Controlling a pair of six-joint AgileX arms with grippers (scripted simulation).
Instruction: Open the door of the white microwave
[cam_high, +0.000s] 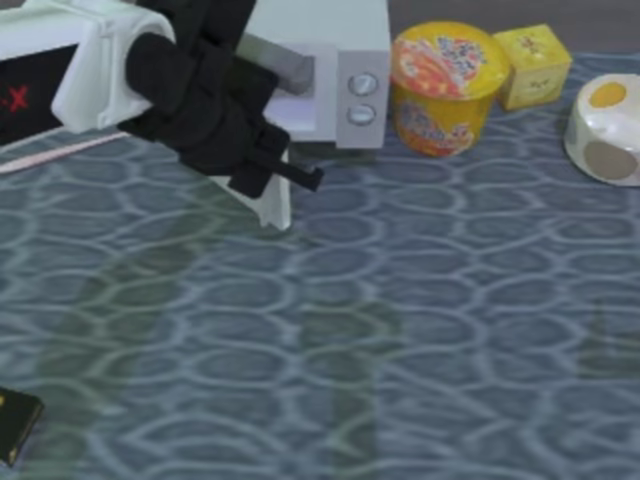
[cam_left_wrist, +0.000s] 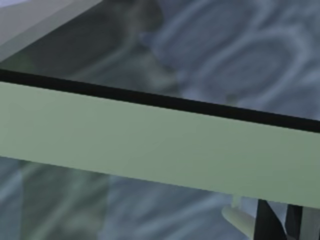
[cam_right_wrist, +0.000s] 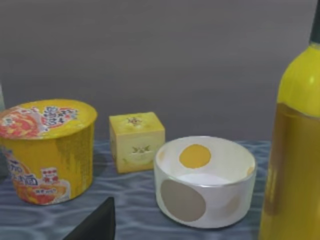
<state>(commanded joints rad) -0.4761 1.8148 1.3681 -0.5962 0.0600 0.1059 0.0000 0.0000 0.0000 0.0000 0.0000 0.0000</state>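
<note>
Patterned blue table (cam_high: 450, 330), white microwave (cam_high: 340, 60) at back, door (cam_high: 277, 203) swung forward, left gripper (cam_high: 290, 170) grasping its edge.

The left arm's white, smooth-shelled casing (cam_high: 95, 55) is showing at the top view's left, rounded at its end and carrying a black panel with a red "X" marking (cam_high: 22, 98). A bulky matte-black wrist housing (cam_high: 190, 95) is joining onto it, blocky and faceted. The black two-finger left gripper (cam_high: 285, 170) is tapering out of that housing into slim, dark prongs. The right arm is appearing only as a dark wedge (cam_right_wrist: 95, 225) in the right wrist view.
</note>
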